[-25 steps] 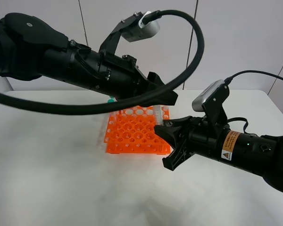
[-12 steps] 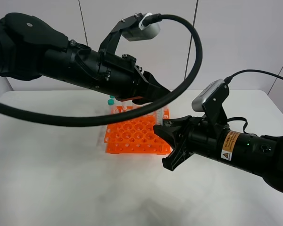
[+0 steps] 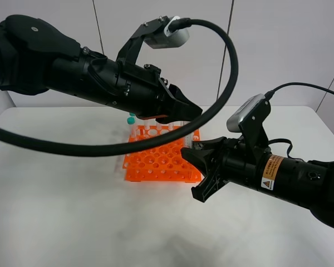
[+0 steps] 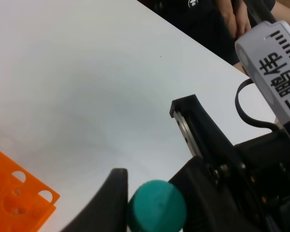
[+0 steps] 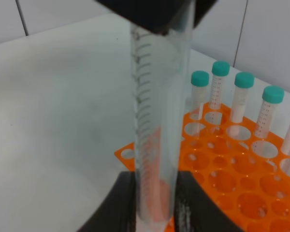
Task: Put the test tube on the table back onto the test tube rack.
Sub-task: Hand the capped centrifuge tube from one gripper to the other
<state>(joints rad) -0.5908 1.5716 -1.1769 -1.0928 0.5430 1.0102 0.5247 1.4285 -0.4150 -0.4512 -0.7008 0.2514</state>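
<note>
The test tube (image 3: pixel 185 133) is held in the air over the right edge of the orange test tube rack (image 3: pixel 156 158), above the table (image 3: pixel 72 194). My left gripper (image 3: pixel 192 114) is shut on its teal cap (image 4: pixel 157 208). My right gripper (image 3: pixel 186 151) reaches in from the right, and its fingers (image 5: pixel 125 203) press both sides of the lower part of the clear tube (image 5: pixel 157 121). The tube's pointed tip is out of view. The rack also shows in the right wrist view (image 5: pixel 222 179) and the left wrist view (image 4: pixel 9 193).
Several identical teal-capped tubes (image 5: pixel 241 96) stand upright in the rack's back row; one cap shows in the exterior view (image 3: pixel 132 119). The left arm's thick black cable (image 3: pixel 228 61) loops above the rack. White table (image 4: pixel 87 72) surrounds the rack.
My left gripper has closed on the tube's cap. The right arm has not moved.
</note>
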